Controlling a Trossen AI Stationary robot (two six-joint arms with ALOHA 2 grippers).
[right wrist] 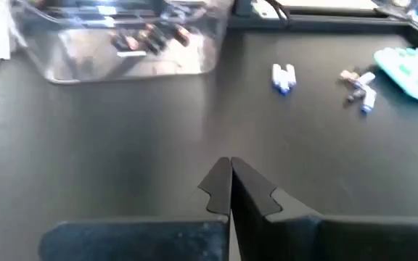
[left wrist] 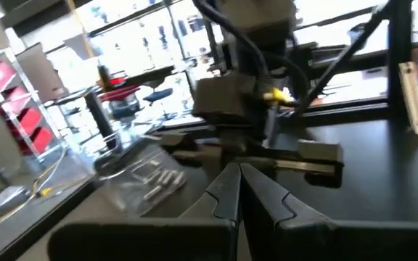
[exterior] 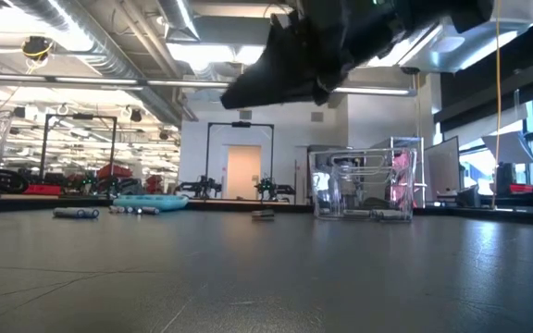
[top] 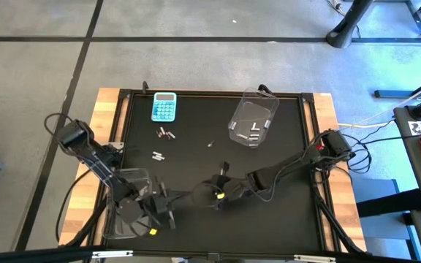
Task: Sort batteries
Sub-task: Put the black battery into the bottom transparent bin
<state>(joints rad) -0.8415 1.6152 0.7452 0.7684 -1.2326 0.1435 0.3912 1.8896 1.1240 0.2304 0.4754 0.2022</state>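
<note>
The right gripper (right wrist: 230, 168) hangs above bare mat near the table's front middle, its two fingers pressed together with nothing between them. In the high view it (top: 214, 196) sits just in front of the table's centre, its arm running back to the right edge.

The left gripper (left wrist: 239, 174) is likewise closed and empty, fingertips meeting over the mat. From above it (top: 168, 208) is at the front left, just beside a clear bin (top: 126, 191) that stands at that corner. Through the right wrist camera this bin (right wrist: 122, 43) shows several dark-and-red batteries (right wrist: 151, 36) lying inside it.

Ahead of the right gripper, loose batteries remain on the mat: a pair of white ones (right wrist: 284, 77) lying side by side, and farther on a small mixed cluster (right wrist: 359, 85) just beside the light-blue calculator (right wrist: 412, 69). In the high view the pair (top: 158, 155) lies left of centre, the cluster (top: 166, 134) is near the calculator (top: 164, 107) at the back left, and one single battery (top: 211, 143) lies alone near the middle.

A second clear bin (top: 253, 120) stands at the back right, with silvery batteries (top: 255, 132) inside. At table level that bin (exterior: 364, 190) shows to the right, the calculator (exterior: 151, 202) to the left.
</note>
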